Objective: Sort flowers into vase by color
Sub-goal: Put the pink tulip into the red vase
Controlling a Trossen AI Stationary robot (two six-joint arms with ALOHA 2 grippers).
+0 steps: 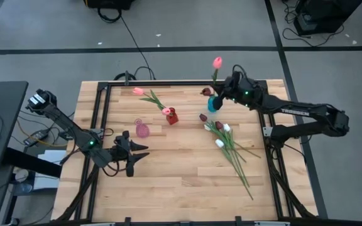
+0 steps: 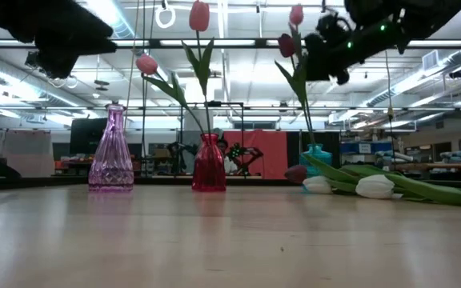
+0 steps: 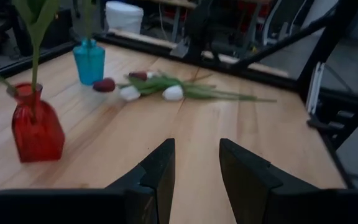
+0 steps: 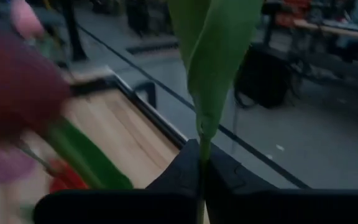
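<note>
The right gripper (image 1: 226, 90) hangs over the blue vase (image 1: 213, 104), clenched on the green stem (image 4: 201, 134) of a pink tulip (image 1: 217, 62) whose head stands well above the fingers. A maroon tulip (image 1: 206, 91) sits beside it, apparently already in that vase, though the arm hides the mouth from above. The main risk is the stem's lower end missing the narrow neck: it hangs below the gripper out of the wrist camera's sight, and a thin, springy stem can bend sideways and slide down the outside. A push off-centre could also tip the light vase or knock out the maroon flower. Colour is a second worry, since pink flowers already stand in the red vase (image 1: 172, 117), farther out from the gripper, so dropping pink here may mix the sorting. The loose bunch of flowers (image 1: 228, 141) lies on the table nearer the arm's base. The left gripper (image 1: 132, 156) waits released near the purple vase (image 1: 142, 130)
</note>
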